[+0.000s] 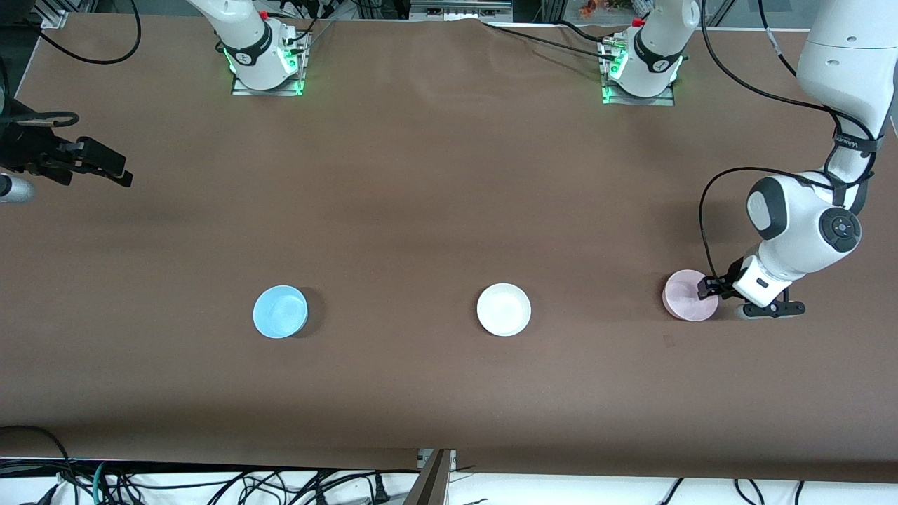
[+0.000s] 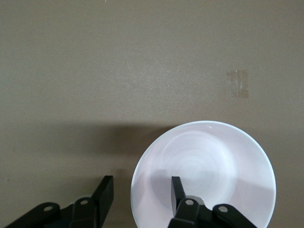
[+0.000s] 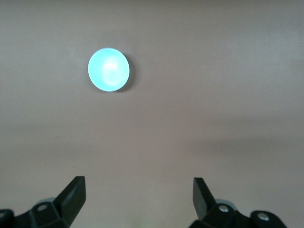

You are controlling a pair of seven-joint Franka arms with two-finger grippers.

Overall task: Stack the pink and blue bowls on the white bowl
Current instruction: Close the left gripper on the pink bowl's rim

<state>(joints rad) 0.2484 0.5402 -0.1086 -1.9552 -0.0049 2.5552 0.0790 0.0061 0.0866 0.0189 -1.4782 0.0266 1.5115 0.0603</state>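
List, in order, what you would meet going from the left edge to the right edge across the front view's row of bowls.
blue bowl → white bowl → pink bowl → left gripper at the pink bowl's rim

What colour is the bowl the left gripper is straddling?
Pale pink bowl; left gripper at its rim. Front view shows it best.

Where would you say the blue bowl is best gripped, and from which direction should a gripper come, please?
By its rim, from straight above. The blue bowl sits upright and shallow on the table, alone, so one finger can drop inside and one outside the thin wall, much as the left gripper straddles the pink bowl rim. The right gripper, open and waiting at its end of the table, is probably the natural one.
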